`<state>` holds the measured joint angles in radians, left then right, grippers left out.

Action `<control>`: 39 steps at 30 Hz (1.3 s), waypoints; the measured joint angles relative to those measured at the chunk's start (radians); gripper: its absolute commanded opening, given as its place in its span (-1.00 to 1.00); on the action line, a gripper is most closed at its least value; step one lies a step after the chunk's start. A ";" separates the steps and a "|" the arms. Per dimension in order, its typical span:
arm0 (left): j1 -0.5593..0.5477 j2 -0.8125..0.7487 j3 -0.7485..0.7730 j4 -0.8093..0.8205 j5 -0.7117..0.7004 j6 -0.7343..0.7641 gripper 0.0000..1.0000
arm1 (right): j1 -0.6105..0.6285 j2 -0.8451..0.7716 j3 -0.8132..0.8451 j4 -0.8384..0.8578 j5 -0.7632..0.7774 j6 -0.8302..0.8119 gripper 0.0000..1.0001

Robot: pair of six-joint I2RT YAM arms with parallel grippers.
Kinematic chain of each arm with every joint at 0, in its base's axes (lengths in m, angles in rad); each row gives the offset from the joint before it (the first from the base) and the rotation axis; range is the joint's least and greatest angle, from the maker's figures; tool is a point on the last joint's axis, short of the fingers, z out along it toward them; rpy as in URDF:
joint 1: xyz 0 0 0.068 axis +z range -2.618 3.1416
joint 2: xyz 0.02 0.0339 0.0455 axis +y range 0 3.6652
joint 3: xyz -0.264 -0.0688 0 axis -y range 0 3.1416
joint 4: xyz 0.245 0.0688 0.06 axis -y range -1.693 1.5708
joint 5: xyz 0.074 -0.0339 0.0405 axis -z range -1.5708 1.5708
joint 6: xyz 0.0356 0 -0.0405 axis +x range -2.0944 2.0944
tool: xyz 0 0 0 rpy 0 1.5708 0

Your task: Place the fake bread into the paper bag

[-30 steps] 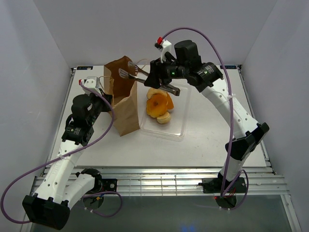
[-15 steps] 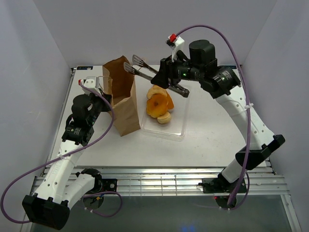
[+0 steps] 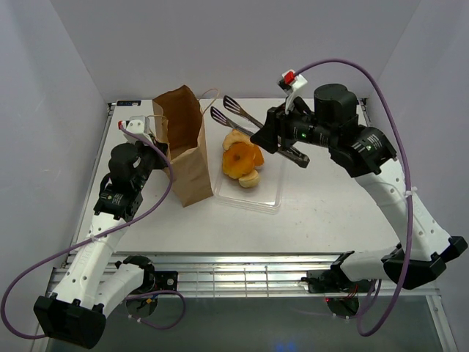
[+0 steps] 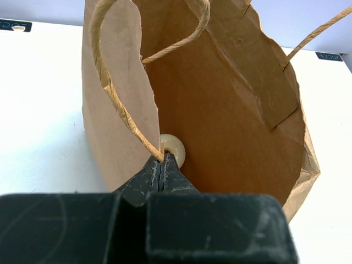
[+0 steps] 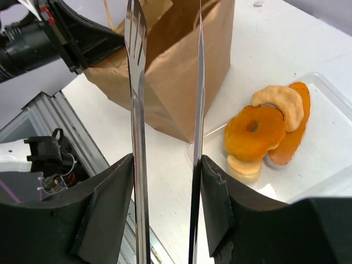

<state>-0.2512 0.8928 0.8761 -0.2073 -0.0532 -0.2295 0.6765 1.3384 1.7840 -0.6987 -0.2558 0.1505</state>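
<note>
Several fake bread (image 3: 242,161) pieces lie piled in a clear tray's (image 3: 272,194) far left corner, at the desk's (image 3: 315,220) middle, just beside the paper bag (image 3: 187,158). Left end effector (image 4: 161,165) clenches the bag's rim. The right end effector (image 3: 282,139) grasps spread tongs (image 3: 238,114) above the tray's far left corner.

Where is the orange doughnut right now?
In the top view, the orange doughnut sits in the clear tray, just right of the paper bag, among other pastries.
</note>
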 measured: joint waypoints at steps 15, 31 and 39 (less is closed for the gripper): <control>0.000 0.000 0.000 -0.002 -0.011 0.004 -1.00 | -0.005 -0.326 -0.468 0.051 0.124 0.053 0.10; -0.002 0.000 0.000 -0.002 -0.009 0.003 -1.00 | -0.196 -0.334 -0.821 0.177 0.148 0.119 0.13; -0.008 0.000 0.000 -0.001 -0.006 0.003 -1.00 | -0.396 -0.284 -0.962 0.274 0.042 0.132 0.20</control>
<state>-0.2588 0.8928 0.8761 -0.2085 -0.0597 -0.2260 0.2802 1.0546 0.8223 -0.4248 -0.2142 0.2821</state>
